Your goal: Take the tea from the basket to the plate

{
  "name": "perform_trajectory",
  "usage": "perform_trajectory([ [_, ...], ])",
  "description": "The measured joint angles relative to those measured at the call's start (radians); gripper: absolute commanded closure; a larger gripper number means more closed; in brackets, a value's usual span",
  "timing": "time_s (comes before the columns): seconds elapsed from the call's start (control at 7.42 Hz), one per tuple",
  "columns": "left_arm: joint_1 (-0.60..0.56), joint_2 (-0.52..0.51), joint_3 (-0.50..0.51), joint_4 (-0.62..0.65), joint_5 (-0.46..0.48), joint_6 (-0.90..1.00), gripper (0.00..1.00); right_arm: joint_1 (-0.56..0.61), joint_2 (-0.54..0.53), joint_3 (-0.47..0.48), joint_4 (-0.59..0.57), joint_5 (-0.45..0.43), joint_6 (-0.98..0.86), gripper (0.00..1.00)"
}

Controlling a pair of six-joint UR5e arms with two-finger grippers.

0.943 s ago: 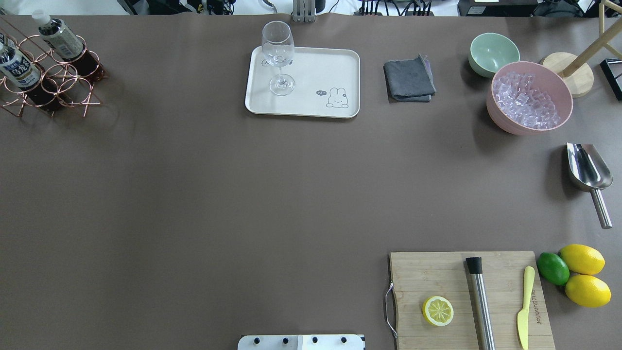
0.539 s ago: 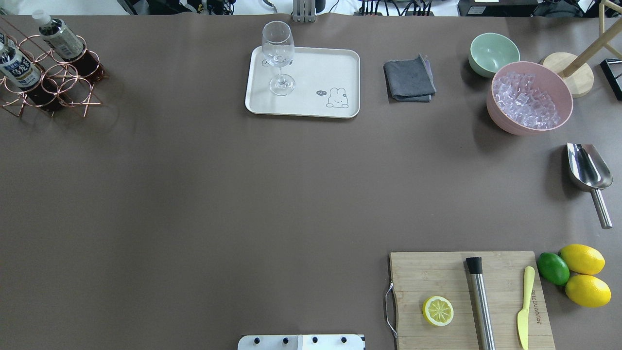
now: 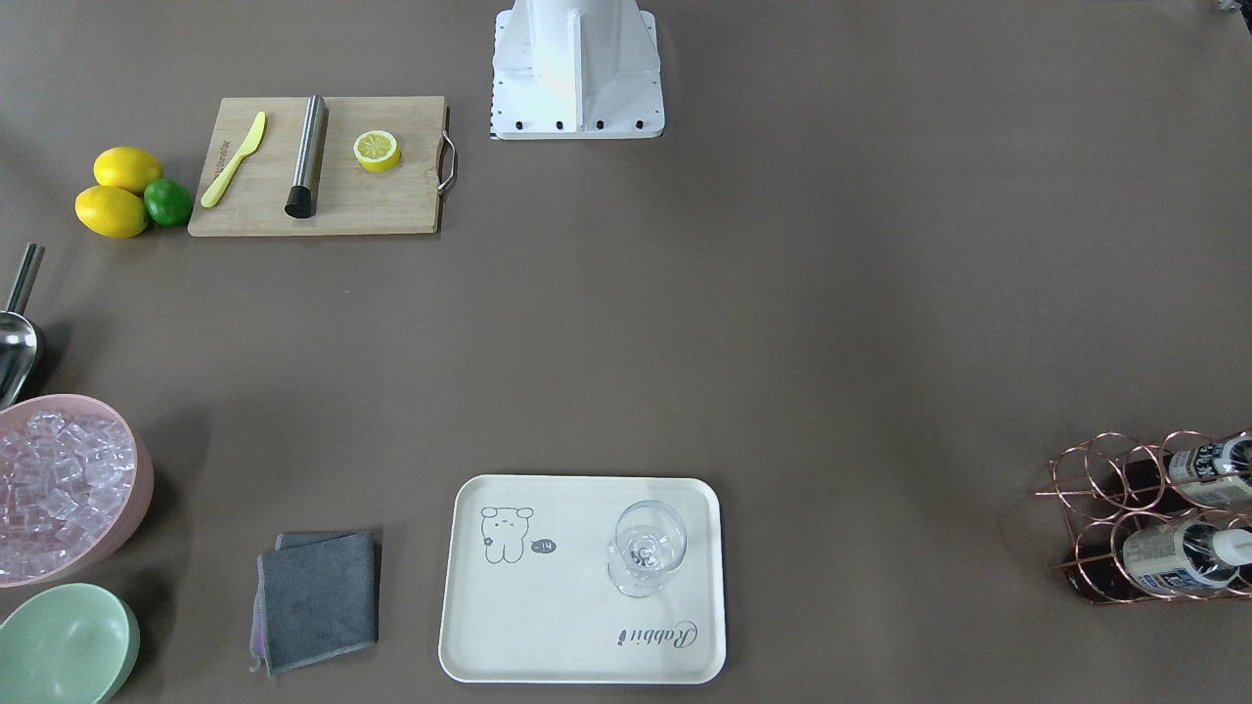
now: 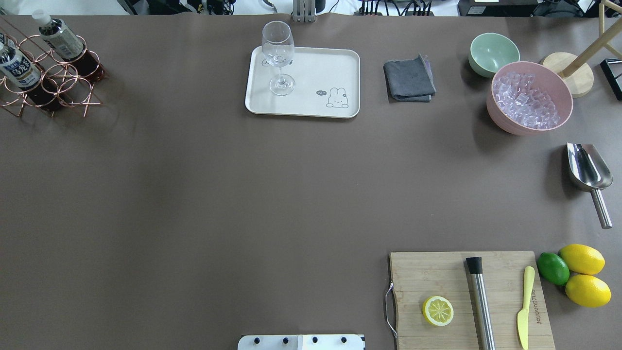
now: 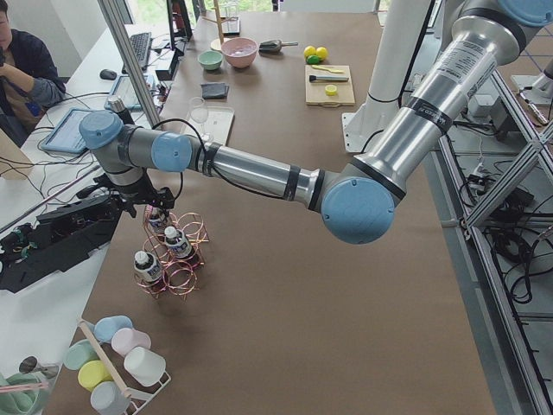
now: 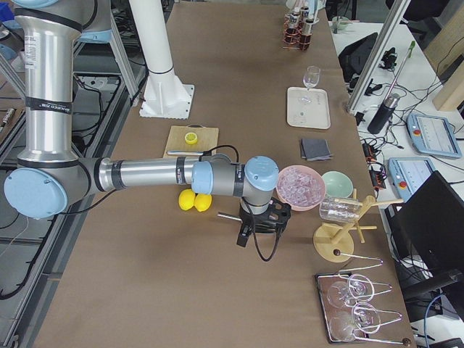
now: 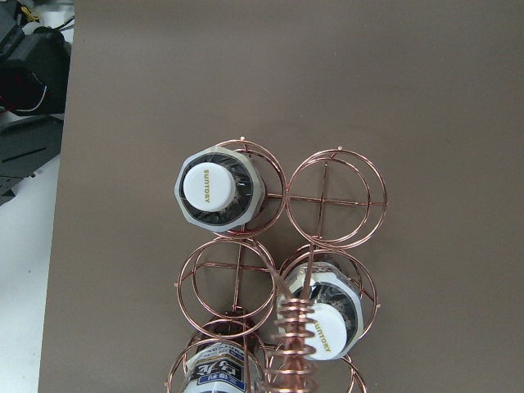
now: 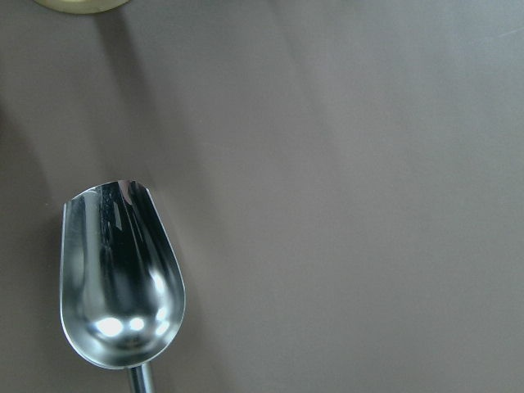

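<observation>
The copper wire basket stands at the table's far left corner. It also shows in the front view and the left wrist view. Tea bottles with white caps stand in its cells; the wrist view shows three. The cream plate lies at the far middle. My left gripper hangs just above the basket; I cannot tell whether it is open. My right gripper hovers over a steel scoop; I cannot tell its state either.
A wine glass stands on the plate's left part. A grey cloth, a mint bowl and a pink bowl of ice lie to its right. The scoop, a cutting board and citrus fruits are on the right side.
Everything on the table is as before.
</observation>
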Motion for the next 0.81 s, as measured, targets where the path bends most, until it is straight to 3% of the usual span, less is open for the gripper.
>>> perform_trajectory([
  [0.27,0.001,0.0,0.01,-0.01,-0.008,0.009,0.28,0.0,0.0,0.0,0.0,0.0,0.0,0.0],
  [0.54,-0.003,0.006,0.006,-0.011,-0.015,0.012,0.54,0.0,0.0,-0.001,0.0,0.0,0.0,0.0],
  [0.67,-0.007,0.009,0.004,-0.012,-0.018,0.011,1.0,0.0,0.0,-0.001,0.0,0.0,0.0,0.0],
  [0.81,-0.011,0.015,0.001,-0.011,-0.026,0.011,1.0,0.0,0.0,-0.002,0.0,0.0,0.0,0.0],
])
